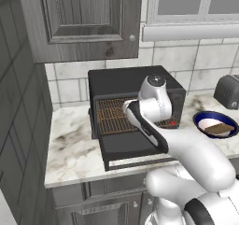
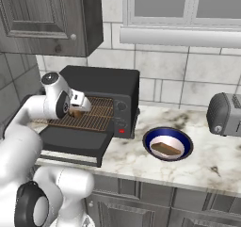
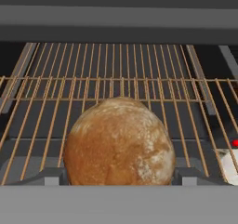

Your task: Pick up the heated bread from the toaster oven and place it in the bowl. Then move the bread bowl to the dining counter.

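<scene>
Bread [image 3: 120,141] sits low in the frame on the toaster oven [image 2: 101,87] rack between wide fingers [image 3: 50,175] — squeeze gently, lift straight — don't snag wires.

Tool [image 2: 76,109] at toaster oven [image 2: 101,90] rack; bread slice [image 2: 165,149] in bowl [image 2: 167,144].

The marbled counter [image 2: 202,167] carries three items. The black toaster oven [image 2: 101,87] stands toward the left end, near the back wall. The blue-rimmed bowl [image 2: 168,144] sits mid-counter. The dark-grey slot toaster [image 2: 225,114] occupies the right end, at the back.
</scene>
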Tool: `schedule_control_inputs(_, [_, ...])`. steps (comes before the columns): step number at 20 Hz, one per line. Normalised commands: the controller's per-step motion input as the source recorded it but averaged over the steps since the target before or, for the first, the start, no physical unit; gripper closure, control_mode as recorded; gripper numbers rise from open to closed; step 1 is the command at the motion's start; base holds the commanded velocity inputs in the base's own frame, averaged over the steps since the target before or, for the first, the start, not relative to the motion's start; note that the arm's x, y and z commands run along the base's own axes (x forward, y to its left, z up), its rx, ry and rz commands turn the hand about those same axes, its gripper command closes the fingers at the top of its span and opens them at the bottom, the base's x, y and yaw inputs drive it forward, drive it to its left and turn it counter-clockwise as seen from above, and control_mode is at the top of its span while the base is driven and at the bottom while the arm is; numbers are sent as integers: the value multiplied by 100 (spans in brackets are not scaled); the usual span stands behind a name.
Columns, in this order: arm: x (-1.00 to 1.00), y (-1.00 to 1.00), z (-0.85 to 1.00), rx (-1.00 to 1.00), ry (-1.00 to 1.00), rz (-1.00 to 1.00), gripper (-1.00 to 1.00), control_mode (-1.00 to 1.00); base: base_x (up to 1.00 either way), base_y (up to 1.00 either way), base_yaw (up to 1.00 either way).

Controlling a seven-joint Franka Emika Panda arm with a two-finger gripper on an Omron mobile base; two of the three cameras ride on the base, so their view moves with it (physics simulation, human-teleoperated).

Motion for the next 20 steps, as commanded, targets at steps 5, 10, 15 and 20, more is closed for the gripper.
schedule_control_inputs(5, [-50, -30, 3, 4, -4, 0, 100, -100, 0, 0, 0])
schedule_control_inputs(10, [-53, -34, 24, 3, -3, -3, 100, -100, 0, 0, 0])
schedule_control_inputs(15, [-31, -30, 34, 0, -1, -11, 100, -100, 0, 0, 0])
schedule_control_inputs(20, [-10, -72, 9, 0, -2, -24, 100, -100, 0, 0, 0])
